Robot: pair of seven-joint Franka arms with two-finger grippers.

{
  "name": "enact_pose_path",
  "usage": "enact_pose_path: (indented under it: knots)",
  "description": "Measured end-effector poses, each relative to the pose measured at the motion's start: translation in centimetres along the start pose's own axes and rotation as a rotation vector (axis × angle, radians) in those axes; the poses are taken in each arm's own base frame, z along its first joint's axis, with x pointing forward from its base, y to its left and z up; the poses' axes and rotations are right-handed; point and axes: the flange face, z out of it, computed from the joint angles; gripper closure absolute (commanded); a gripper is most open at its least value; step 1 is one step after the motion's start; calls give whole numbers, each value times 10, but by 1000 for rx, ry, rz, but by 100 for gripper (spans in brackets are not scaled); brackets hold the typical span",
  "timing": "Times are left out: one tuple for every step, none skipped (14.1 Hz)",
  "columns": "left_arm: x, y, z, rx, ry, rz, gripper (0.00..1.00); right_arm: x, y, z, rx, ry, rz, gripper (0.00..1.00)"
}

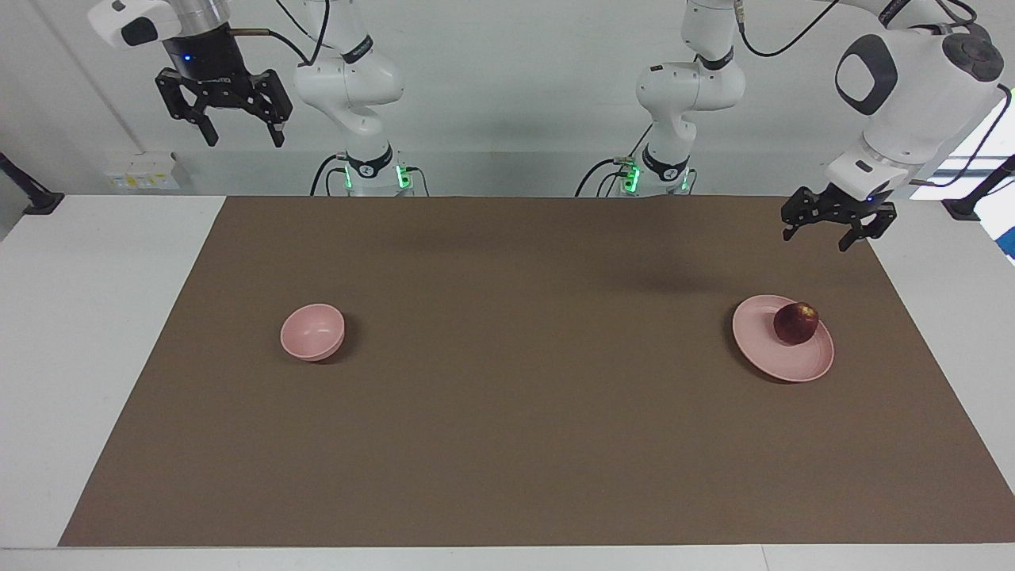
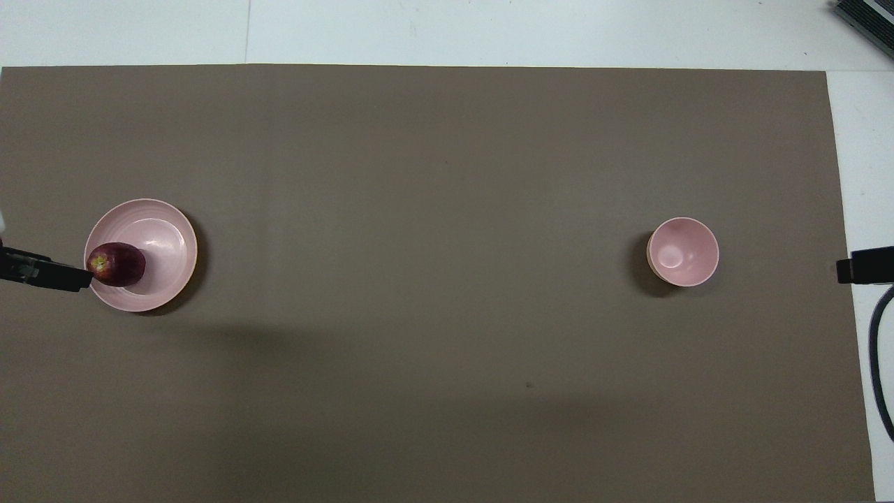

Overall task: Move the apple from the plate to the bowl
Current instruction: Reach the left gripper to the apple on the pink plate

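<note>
The dark red apple [image 1: 795, 323] lies on the pale pink plate [image 1: 773, 357], near its rim, toward the left arm's end of the table. In the overhead view the apple [image 2: 116, 264] sits at the plate's [image 2: 164, 241] edge. The small pink bowl [image 1: 312, 332] stands empty toward the right arm's end and also shows in the overhead view [image 2: 682, 251]. My left gripper [image 1: 815, 240] is open, raised over the mat beside the plate, apart from the apple. One of its fingers [image 2: 49, 274] shows in the overhead view. My right gripper [image 1: 246, 143] is open and waits high up.
A brown mat [image 1: 507, 412] covers most of the white table [image 1: 87, 333]. Plate and bowl stand far apart on it. A dark cable [image 2: 873, 349] hangs at the right arm's end of the table.
</note>
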Motion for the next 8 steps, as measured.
enact_pose_path:
  knots:
    - [-3,-4,11,0,1,15,0,0,0,0,0,0,0,0]
    - [-5,-9,23,3,6,23,0,0,-1,1,0,-3,-1,0]
    - [-7,-13,35,7,11,37,0,0,-2,6,1,-12,-4,0]
    - [-9,-18,48,9,13,53,0,2,-5,14,5,-21,-10,0]
    - [-10,-23,61,10,13,66,0,7,-10,25,21,-20,-16,0]
    - [-10,-30,74,11,18,70,0,12,-18,38,47,-12,-14,0]
    - [-9,-36,86,7,26,65,0,18,-26,49,64,-1,-5,0]
    - [-5,-41,99,0,36,54,0,25,-37,59,73,13,5,0]
